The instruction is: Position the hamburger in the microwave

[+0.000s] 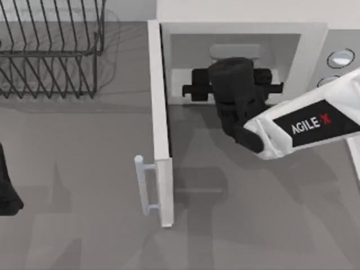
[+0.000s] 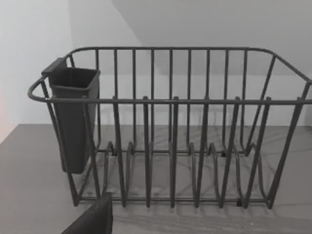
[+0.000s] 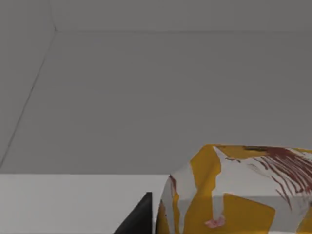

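Closest to our right wrist camera sits the hamburger [image 3: 234,195], a blocky item wrapped in white paper with yellow patches and red streaks, resting on the pale floor of the large white microwave [image 1: 315,39]. From above, our right gripper [image 1: 233,84] reaches through the opening, past the side-hinged white door [image 1: 162,135] swung toward the near side. We judge the placing step is nearly done; whether the fingers grip the hamburger we cannot tell. Next we would need to let go and draw straight back out, clear of the door. Its long axis seems to run left-right, though partly hidden. Our left gripper [image 1: 8,185] idles at the left edge, facing the dark wire dish rack [image 2: 170,146].
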`<action>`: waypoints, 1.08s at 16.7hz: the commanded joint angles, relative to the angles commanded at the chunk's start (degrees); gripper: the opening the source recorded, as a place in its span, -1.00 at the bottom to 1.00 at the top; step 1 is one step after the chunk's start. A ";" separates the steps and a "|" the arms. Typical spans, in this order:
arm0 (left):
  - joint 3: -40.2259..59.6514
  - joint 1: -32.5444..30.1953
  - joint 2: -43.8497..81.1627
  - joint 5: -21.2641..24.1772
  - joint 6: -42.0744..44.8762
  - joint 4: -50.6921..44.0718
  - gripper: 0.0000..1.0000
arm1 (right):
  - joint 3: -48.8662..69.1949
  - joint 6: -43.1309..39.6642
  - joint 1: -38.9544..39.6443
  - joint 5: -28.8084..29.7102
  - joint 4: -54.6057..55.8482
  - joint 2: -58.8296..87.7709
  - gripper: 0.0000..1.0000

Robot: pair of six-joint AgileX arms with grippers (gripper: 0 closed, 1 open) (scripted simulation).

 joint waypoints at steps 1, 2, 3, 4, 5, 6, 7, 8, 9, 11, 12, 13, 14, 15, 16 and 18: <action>0.00 0.00 0.00 0.00 0.00 0.00 1.00 | 0.11 0.19 0.12 0.18 0.38 0.21 -1.00; 0.00 0.00 0.00 0.00 0.00 0.00 1.00 | 0.11 0.19 0.12 0.18 0.38 0.21 -1.00; 0.00 0.00 0.00 0.00 0.00 0.00 1.00 | 0.11 0.19 0.12 0.18 0.38 0.21 -1.00; 0.00 0.00 0.00 0.00 0.00 0.00 1.00 | 0.11 0.19 0.12 0.18 0.38 0.21 -1.00; 0.00 0.00 0.00 0.00 0.00 0.00 1.00 | -0.12 0.23 -0.17 0.01 0.24 -0.02 -1.00; 0.00 0.00 0.00 0.00 0.00 0.00 1.00 | -0.02 0.25 -0.21 0.02 0.25 -0.01 -1.00; 0.00 0.00 0.00 0.00 0.00 0.00 1.00 | 0.57 0.34 -0.43 0.04 0.33 0.08 -1.00; 0.00 0.00 0.00 0.00 0.00 0.00 1.00 | 1.65 0.48 -0.79 0.06 0.42 0.35 -1.00; 0.00 0.00 0.00 0.00 0.00 0.00 1.00 | 3.27 0.62 -1.28 0.04 0.37 1.02 -1.00; 0.00 0.00 0.00 0.00 0.00 0.00 1.00 | 7.60 0.86 -2.71 -0.08 -0.55 3.62 -1.00; 0.00 0.00 0.00 0.00 0.00 0.00 1.00 | 10.24 0.93 -3.63 -0.18 -1.50 5.53 -1.00; 0.00 0.00 0.00 0.00 0.00 0.00 1.00 | 13.13 0.94 -4.54 -0.34 -2.71 7.59 -1.00; 0.00 0.00 0.00 0.00 0.00 0.00 1.00 | 16.23 0.85 -5.38 -0.57 -4.14 9.66 -1.00; 0.00 0.00 0.00 0.00 0.00 0.00 1.00 | 19.52 0.63 -6.11 -0.91 -5.77 11.68 -1.00; 0.00 0.00 0.00 0.00 0.00 0.00 1.00 | 22.99 0.29 -6.79 -1.37 -7.52 13.62 -1.00; 0.00 0.00 0.00 0.00 0.00 0.00 1.00 | 30.29 -0.69 -7.97 -2.64 -11.26 17.20 -1.00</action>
